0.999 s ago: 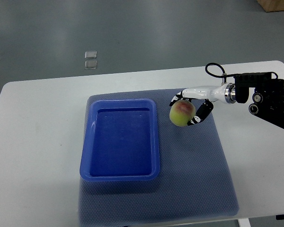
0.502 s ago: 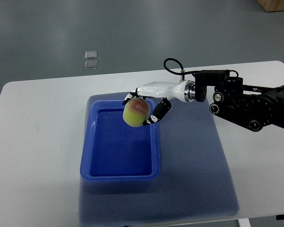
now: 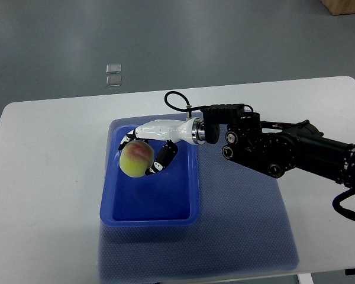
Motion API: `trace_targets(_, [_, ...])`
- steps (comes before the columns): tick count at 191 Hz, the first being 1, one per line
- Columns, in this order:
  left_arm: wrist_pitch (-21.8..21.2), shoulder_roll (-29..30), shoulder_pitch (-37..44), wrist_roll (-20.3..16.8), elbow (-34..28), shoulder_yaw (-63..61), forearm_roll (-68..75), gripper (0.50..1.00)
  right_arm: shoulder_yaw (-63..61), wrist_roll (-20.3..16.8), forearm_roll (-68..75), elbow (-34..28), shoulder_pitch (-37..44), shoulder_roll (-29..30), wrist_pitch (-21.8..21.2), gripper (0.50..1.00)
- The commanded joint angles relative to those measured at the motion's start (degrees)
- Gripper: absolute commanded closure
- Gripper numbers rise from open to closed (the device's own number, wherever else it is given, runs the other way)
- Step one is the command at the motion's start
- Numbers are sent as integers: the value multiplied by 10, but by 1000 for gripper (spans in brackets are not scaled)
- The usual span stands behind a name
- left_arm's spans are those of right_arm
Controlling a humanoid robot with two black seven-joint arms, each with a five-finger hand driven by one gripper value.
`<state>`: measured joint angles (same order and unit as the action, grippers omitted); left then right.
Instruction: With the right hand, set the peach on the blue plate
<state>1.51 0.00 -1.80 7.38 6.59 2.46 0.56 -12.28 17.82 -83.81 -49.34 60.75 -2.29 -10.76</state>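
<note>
Dark-tipped fingers [image 3: 161, 160] curl around a yellow-green peach [image 3: 136, 158] with a red blush, clamping it from the right side and from behind. The right hand [image 3: 151, 142], white-shelled, holds the fruit over the upper left part of a blue plate [image 3: 189, 195], a deep rectangular tray; whether the peach touches the plate's floor cannot be told from this angle. Behind the hand, a black arm [image 3: 284, 151] with a looped cable stretches in from the right edge across the table. The plate sits on a blue-grey mat [image 3: 248, 219] laid over a white table [image 3: 47, 177]. Two small clear squares [image 3: 113, 74] lie on the grey floor beyond the table's far edge.
</note>
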Motion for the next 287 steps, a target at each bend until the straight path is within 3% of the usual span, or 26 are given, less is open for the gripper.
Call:
trace_targets(1, [1,0,0,0,0,0,0,500,11,-1,-1,6,-1,4,0,879])
trace_targets(23, [0,0,0,0,0,0,1,500,36,-1,-2,8,-2,5,0,850])
trace_targets(44, [0,0,0,0,0,0,0,500,40,-1,-1,7,-5,5,-2,742])
trace_targets(62, [1,0,0,0,0,0,0,500,40,-1,-1,7,-5,5,-6,720])
trace_targets(63, [0,0,0,0,0,0,0,500,40,-1,-1,7,-5,4,-7,645])
trace_targets(67, [1,0,0,0,0,0,0,500,40,-1,0,7,-5,4,-7,607])
trace_targets(84, [0,0,0,0,0,0,0,500,39,-1,1,7,-5,3,-7,574])
trace_targets(162, [-3,0,0,0,-3,0,0,500,23,0,29,7,1,-28,-8,572])
trace_targets(214, [1,0,0,0,1,-2,1,500,-98,-17,274,8,-12,-88,-94,572])
trace_targets(287, [2,0,1,0,1,-2,1,500,-238,-71,559,27,-150,-128,-98,572])
